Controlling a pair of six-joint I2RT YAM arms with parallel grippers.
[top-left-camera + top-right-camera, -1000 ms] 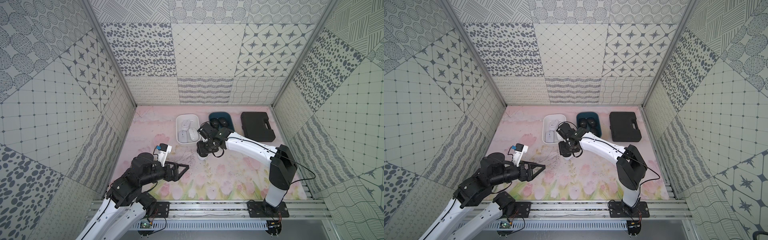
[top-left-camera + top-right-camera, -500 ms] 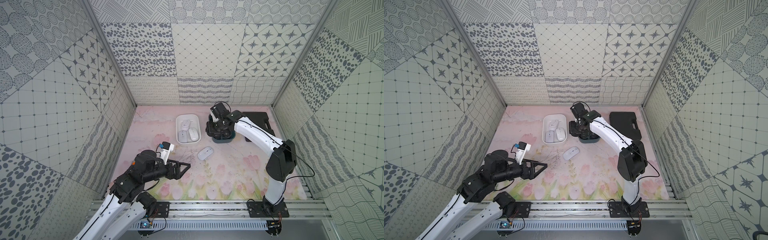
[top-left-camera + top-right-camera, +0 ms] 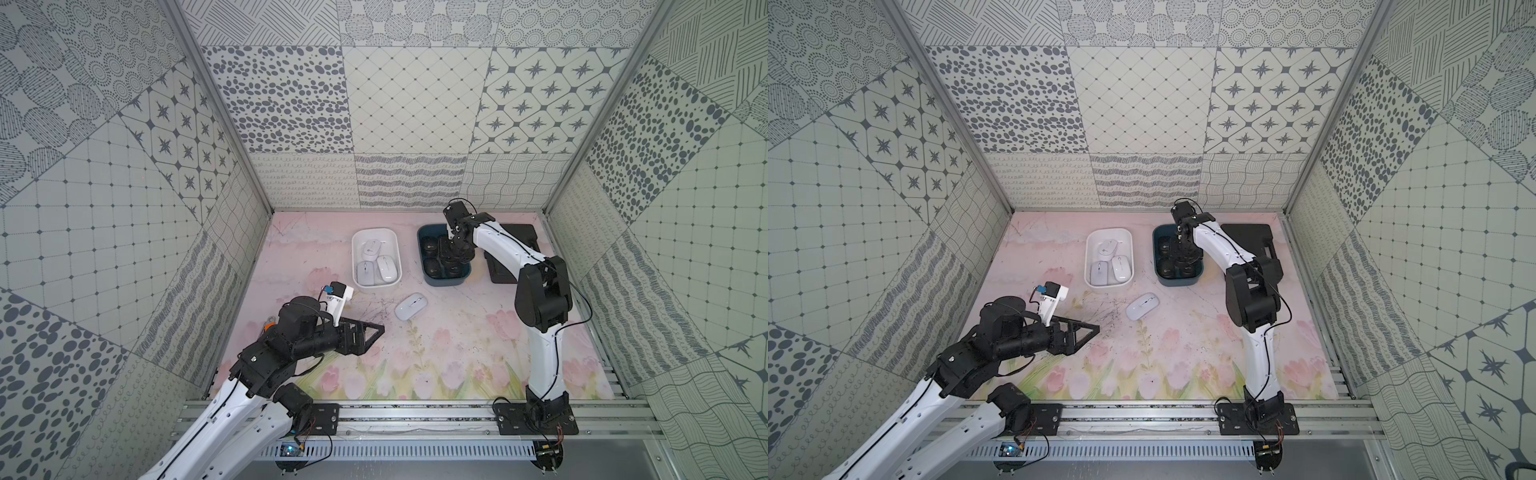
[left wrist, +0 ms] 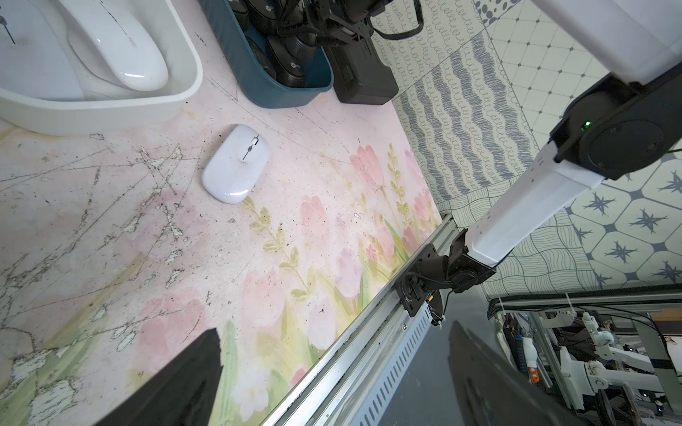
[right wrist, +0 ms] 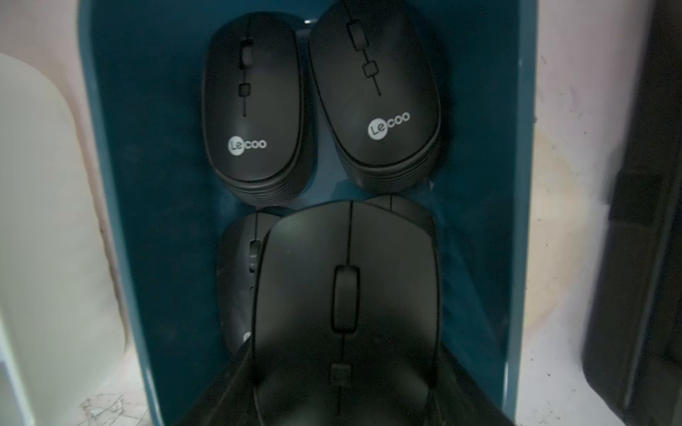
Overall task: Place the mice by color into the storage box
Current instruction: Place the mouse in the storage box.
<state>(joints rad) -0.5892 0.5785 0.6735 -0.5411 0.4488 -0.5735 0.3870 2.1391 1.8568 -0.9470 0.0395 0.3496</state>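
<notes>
Right gripper (image 3: 453,258): closed on a black mouse (image 5: 347,313), which it holds top side up over the teal tub (image 3: 446,281). I cannot tell whether the mouse touches the ones beneath it.
Left gripper (image 3: 374,331): jaws spread wide with nothing between them. It hovers low over the table (image 3: 457,345) and points toward the loose white mouse (image 3: 410,306), clearly apart from it.
Teal tub: stands toward the back of the table, to the right of the white tub (image 3: 355,266), with a gap between the two.
Other black mice (image 5: 254,110): four lie in the teal tub. Two sit side by side with pale round logos showing. Two more are mostly hidden under the held mouse.
White tub: holds three white mice (image 3: 365,272). One lies at the back and two lie side by side at the front.
Loose white mouse: lies alone on the table in front of the tubs, near the white tub's front right corner. It is turned on a diagonal and touches neither tub.
Black case (image 3: 1246,241): lies flat on the table to the right of the teal tub, partly hidden behind the right arm.
Table: a scuffed pink surface printed with tulips.
</notes>
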